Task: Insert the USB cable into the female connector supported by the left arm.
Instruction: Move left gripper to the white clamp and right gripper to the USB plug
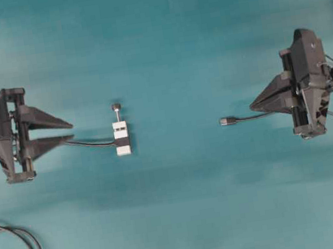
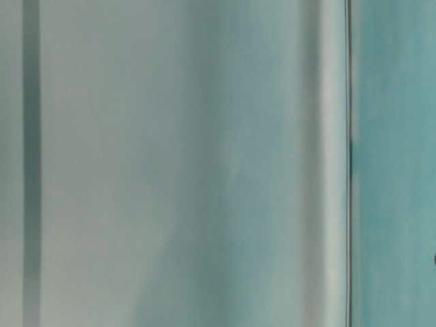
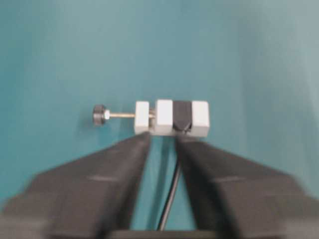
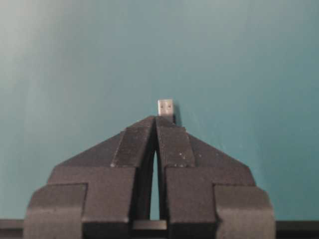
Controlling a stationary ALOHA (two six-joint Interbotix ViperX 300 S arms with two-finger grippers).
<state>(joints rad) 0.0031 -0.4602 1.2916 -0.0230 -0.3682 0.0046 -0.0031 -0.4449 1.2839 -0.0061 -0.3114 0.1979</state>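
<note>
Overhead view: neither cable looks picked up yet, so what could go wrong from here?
1. The right gripper is shut with the USB cable lying beyond its tips; it may push the plug away.
2. The female connector lies crosswise to the open left gripper, and its screw knob sticks out, so a grasp could twist it.

Matt teal table [image 1: 159, 31], smooth and softly even, like cloth or a mat. Matt black plastic on the left gripper [image 1: 72, 130] and right gripper [image 1: 253, 107], faintly speckled on the right fingers [image 4: 174, 144]. White plastic block on the female connector [image 3: 172, 118], with a black insert, a thin brassy metal screw and a dark knob. Shiny metal tip on the USB cable [image 4: 165, 108]; dark, rubbery-looking sheath behind.
</note>
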